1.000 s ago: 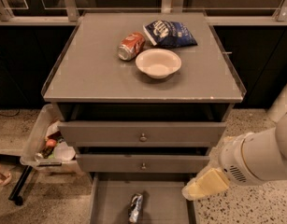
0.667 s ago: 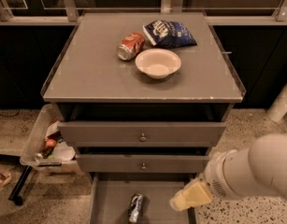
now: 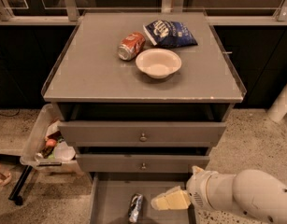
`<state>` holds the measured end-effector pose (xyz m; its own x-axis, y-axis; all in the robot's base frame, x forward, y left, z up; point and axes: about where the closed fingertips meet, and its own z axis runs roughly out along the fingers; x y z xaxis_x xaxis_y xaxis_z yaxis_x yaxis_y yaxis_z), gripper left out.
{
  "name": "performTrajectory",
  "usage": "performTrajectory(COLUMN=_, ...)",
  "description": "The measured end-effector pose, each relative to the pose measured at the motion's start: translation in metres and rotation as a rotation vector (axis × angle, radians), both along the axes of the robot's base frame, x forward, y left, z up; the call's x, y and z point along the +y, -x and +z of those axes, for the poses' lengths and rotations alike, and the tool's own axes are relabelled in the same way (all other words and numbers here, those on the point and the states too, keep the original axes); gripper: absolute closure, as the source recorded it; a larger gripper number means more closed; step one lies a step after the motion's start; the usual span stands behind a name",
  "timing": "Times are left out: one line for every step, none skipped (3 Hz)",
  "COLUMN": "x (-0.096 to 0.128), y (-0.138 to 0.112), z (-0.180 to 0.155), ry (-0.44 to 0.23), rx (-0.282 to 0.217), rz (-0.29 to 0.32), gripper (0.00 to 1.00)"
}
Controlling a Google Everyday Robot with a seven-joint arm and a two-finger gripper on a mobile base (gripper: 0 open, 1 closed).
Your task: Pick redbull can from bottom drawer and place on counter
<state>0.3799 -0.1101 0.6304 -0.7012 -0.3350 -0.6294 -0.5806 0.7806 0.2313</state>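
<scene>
The redbull can (image 3: 135,207) lies on its side in the open bottom drawer (image 3: 110,199), near the drawer's middle. My gripper (image 3: 170,200) hangs over the drawer's right half, just right of the can and slightly above it, with its pale fingers pointing left. It holds nothing that I can see. The counter (image 3: 91,73) is the grey cabinet top above.
On the counter lie a red-orange soda can (image 3: 131,45) on its side, a white bowl (image 3: 158,62) and a blue chip bag (image 3: 170,33). Two knobbed drawers (image 3: 142,133) sit above the open one. A clear bin of trash (image 3: 46,143) stands at the cabinet's left.
My arm and gripper have moved left and down, from beside the drawer's right edge to over the drawer close to the can. The can has not moved.
</scene>
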Motion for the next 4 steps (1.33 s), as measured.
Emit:
performTrajectory(x=0.005, y=0.001, z=-0.024, ry=-0.027, rx=-0.010, rz=0.040, gripper=0.00)
performTrajectory(x=0.012, y=0.014, z=-0.026, ry=0.009, rx=-0.003, rz=0.005, gripper=0.00)
performTrajectory(x=0.009, y=0.024, z=-0.053, ry=0.034, rx=-0.067, rz=-0.034, gripper=0.00)
performTrajectory(x=-0.006, y=0.007, z=-0.075, ry=-0.010, rx=-0.185, rz=-0.078, gripper=0.00)
